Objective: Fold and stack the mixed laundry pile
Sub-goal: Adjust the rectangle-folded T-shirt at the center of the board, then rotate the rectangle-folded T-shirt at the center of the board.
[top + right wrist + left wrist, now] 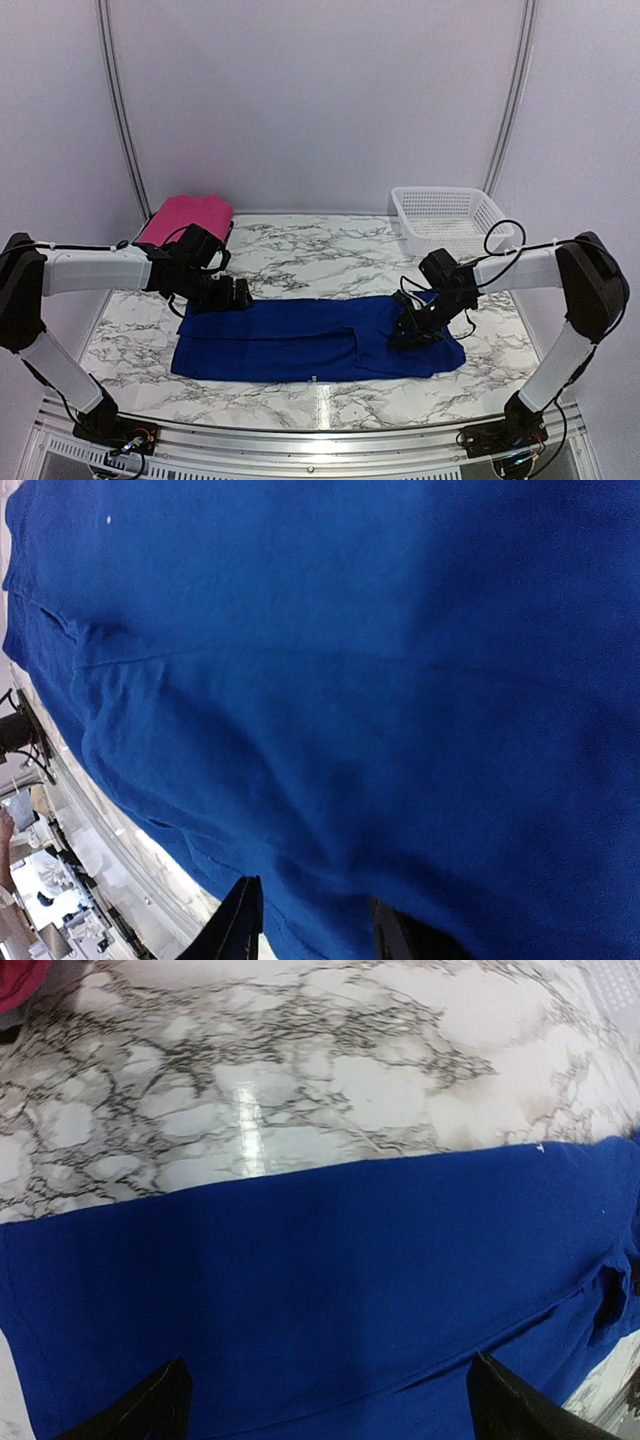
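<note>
The royal blue garment (315, 340) lies spread flat across the middle of the marble table (300, 255). The magenta-pink garment (185, 218) lies folded at the far left; a corner of it shows in the left wrist view (15, 985). My left gripper (232, 295) is open wide and empty, low over the blue garment's (320, 1280) far left edge. My right gripper (415, 330) is down on the garment's right part. In the right wrist view (315, 930) its jaws stand partly apart over rumpled blue cloth (350, 660), near its edge.
A white mesh basket (445, 215) stands at the far right corner. Bare marble shows behind the blue garment (300, 1080) and in front of it. The metal frame rail (320, 440) runs along the near edge.
</note>
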### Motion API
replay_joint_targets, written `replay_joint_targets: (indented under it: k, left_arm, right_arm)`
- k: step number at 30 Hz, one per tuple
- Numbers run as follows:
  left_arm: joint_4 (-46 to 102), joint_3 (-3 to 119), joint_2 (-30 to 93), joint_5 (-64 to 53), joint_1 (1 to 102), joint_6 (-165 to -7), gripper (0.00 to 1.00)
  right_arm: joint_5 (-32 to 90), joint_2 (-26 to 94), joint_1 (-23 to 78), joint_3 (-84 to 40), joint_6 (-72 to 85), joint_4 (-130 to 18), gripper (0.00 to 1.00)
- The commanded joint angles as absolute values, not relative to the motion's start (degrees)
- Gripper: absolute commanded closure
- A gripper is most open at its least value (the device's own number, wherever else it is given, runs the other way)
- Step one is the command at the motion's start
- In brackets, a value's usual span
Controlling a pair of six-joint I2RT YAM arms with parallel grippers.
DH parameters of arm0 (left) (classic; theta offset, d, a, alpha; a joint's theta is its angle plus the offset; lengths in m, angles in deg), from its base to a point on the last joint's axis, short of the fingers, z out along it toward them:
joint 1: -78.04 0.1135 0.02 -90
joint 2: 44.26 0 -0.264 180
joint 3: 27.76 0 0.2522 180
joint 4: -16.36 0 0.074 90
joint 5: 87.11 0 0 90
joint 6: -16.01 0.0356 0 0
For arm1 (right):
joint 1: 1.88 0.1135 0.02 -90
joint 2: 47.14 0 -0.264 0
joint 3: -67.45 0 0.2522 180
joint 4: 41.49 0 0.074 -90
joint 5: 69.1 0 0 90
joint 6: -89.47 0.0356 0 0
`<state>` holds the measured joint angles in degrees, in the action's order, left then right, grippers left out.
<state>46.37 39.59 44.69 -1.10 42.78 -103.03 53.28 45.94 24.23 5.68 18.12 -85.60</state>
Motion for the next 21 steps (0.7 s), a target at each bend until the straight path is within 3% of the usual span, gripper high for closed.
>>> replay_joint_targets:
  k: [1,9,14,21]
  left_arm:
    - [48.2,37.9,44.3,-2.6,47.1,-107.7,0.01]
    - [54.0,39.5,42.6,2.4,48.6,-102.4,0.01]
    - [57.6,43.4,43.9,6.9,47.9,-94.2,0.02]
    - [60.8,50.2,51.4,6.1,47.5,-87.9,0.37]
  right_arm:
    - [47.0,53.4,24.5,1.1,16.7,-82.0,0.62]
    - [40.7,68.7,24.7,-19.7,10.9,-86.2,0.64]
    - [37.4,68.8,24.7,-33.1,8.9,-94.6,0.59]
    - [36.6,57.2,24.7,-25.2,12.6,-95.2,0.58]
